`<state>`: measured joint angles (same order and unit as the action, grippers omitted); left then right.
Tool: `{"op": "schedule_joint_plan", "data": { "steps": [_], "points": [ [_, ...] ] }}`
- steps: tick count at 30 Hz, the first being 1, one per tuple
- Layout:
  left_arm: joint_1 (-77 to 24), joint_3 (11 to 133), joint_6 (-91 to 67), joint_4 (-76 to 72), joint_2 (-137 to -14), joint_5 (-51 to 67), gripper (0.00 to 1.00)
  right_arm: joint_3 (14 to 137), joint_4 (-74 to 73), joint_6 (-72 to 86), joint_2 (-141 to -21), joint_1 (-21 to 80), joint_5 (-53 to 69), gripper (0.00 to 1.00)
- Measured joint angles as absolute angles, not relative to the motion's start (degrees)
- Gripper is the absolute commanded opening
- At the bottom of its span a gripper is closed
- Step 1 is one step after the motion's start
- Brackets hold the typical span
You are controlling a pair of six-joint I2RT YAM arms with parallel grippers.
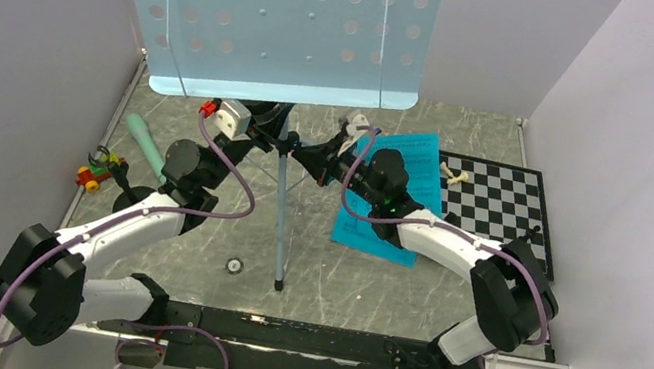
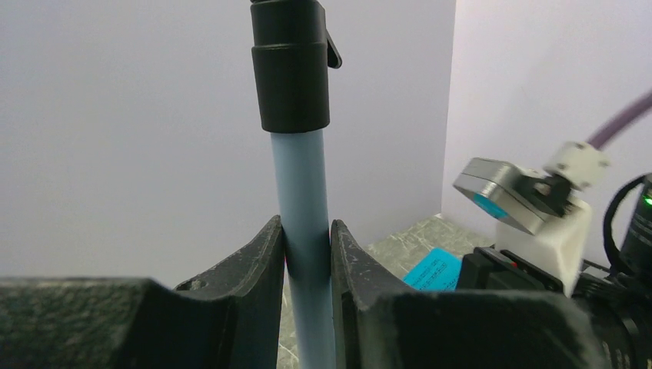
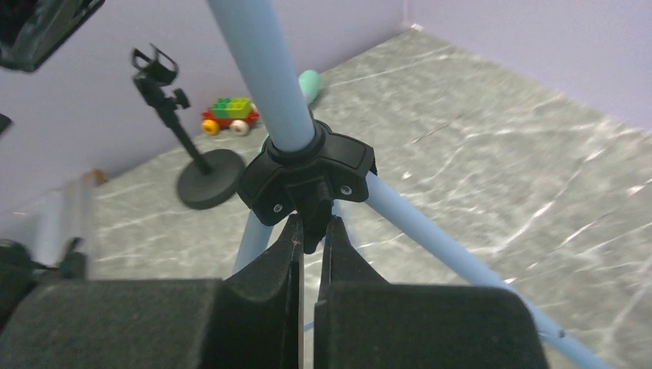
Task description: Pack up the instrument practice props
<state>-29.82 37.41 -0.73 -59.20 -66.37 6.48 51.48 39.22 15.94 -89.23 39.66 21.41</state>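
Clamping, left jaws: I hold the music stand (image 2: 304, 200) pole.
Right jaws: I see them pinched onto its black hub (image 3: 307, 173).

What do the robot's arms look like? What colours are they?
The left arm and right arm have white shells between chunky black joints. A purple cable loops along each. The left end effector and right end effector each have two thick black fingers. A green light glows on the right arm.

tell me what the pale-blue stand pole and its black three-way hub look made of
The pale-blue stand pole looks like painted metal tubing, smooth satin sheen; could be plastic. The black three-way hub looks like moulded plastic: matte, rounded, small screws.
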Motion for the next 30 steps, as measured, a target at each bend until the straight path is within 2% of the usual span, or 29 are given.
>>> {"op": "schedule_joint_plan", "data": {
  "steps": [18,22,23,26,29,30],
  "points": [
    [-29.8,37.76,-2.2,-59.35,-66.96,6.13,0.0,42.96,60.71,-38.57,-92.79,51.48,-1.56,0.0],
    [-29.8,37.76,-2.35,-59.33,-66.96,6.13,0.0,42.54,63.31,-46.72,-94.08,53.06,-4.84,0.0],
    [-29.82,37.76,-2.37,-59.33,-66.96,6.17,0.0,42.54,63.22,-47.72,-94.08,53.28,-5.3,0.05],
    [-29.82,37.76,-2.33,-59.33,-66.96,6.17,0.0,42.59,62.78,-48.45,-94.0,53.74,-6.66,0.48],
    [-29.82,37.74,-2.28,-59.24,-66.85,6.2,0.0,42.92,58.98,-46.3,-92.4,52.93,-13.13,0.84],
    [-29.82,37.74,-2.28,-59.22,-66.83,6.2,0.0,43.05,57.52,-44.84,-91.44,52.25,-15.38,0.92]
  ]
}}
